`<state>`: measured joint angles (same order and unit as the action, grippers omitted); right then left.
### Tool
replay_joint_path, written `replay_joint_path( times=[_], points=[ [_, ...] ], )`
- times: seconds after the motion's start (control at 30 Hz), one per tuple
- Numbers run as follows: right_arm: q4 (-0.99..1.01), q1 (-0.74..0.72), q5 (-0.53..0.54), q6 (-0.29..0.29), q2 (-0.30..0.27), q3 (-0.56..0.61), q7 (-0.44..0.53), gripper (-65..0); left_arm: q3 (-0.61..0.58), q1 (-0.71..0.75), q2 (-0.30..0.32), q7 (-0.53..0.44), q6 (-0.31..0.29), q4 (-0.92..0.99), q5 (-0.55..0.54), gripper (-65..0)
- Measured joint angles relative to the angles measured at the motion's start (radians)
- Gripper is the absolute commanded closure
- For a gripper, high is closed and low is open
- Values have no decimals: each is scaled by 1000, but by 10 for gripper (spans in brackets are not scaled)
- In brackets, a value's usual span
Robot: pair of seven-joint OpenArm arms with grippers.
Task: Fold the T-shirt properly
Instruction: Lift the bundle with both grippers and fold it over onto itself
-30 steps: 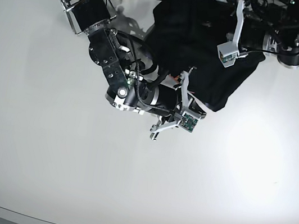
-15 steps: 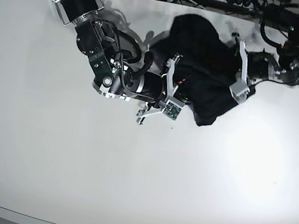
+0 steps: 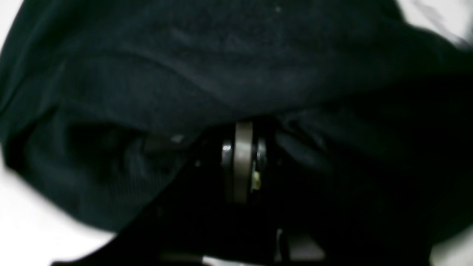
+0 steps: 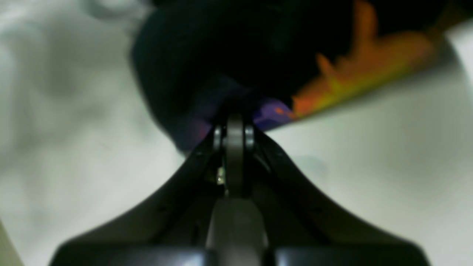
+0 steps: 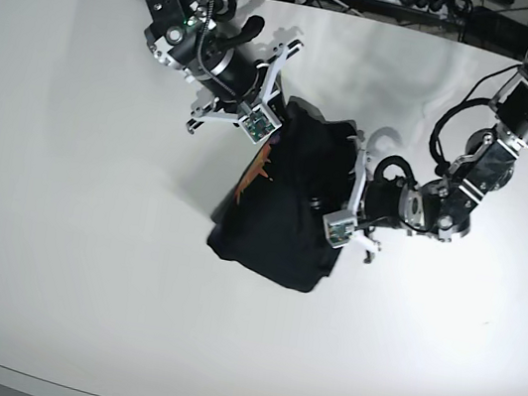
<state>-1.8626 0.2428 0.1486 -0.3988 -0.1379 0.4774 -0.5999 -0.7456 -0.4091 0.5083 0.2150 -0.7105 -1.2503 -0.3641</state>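
The T-shirt [image 5: 288, 207] has dropped towards the table [image 5: 83, 260], left pincer [image 5: 338, 205] and right pincer [image 5: 278, 125] both clamped on its fabric

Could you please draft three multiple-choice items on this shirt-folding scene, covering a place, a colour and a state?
1. Where is the T-shirt?
A. between the two grippers
B. at the table's near edge
C. on the floor

2. What colour is its print?
A. blue
B. orange-red
C. white

3. How is the right gripper?
A. wide open
B. shut on the T-shirt
C. shut on nothing

Key: 1 A, the left gripper and the right one flank it; 2 B, the spiky mark is orange-red; 3 B, its jaws pinch the fabric.
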Motion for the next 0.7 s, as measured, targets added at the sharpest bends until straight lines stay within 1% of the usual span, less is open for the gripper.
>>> replay_joint_path(
  times=[0.07,0.1,0.17,0.27,0.33,0.4,0.47,0.57,0.63,0.7],
  points=[
    [0,41,-42,0,61,-9,29,0,-19,-33,-9,28,10,-24,18,0],
    [0,56,-66,0,85,-9,32,0,-21,-42,-6,42,11,-41,19,0],
    [0,65,-100,-20,121,-9,31,0,-28,-69,5,76,11,-79,33,0],
    [0,51,-97,-38,158,-8,32,0,-34,-125,37,193,1,-138,33,0],
    [-1,48,-94,-34,180,-8,31,0,-37,-167,77,241,4,-185,-28,0],
    [-1,48,-92,-34,202,-9,32,0,-38,-217,125,260,6,-247,-92,0],
    [-1,48,-88,-35,220,-7,33,0,-34,-271,161,284,7,-298,-119,0],
    [-1,42,-89,-37,219,-5,31,0,-24,-352,206,285,4,-354,-135,0],
    [-2,31,-90,-37,216,-8,30,0,0,-397,242,349,6,-393,-232,0],
    [-31,16,-95,-37,216,-8,17,0,40,-417,286,467,11,-435,-386,0]
  ],
)
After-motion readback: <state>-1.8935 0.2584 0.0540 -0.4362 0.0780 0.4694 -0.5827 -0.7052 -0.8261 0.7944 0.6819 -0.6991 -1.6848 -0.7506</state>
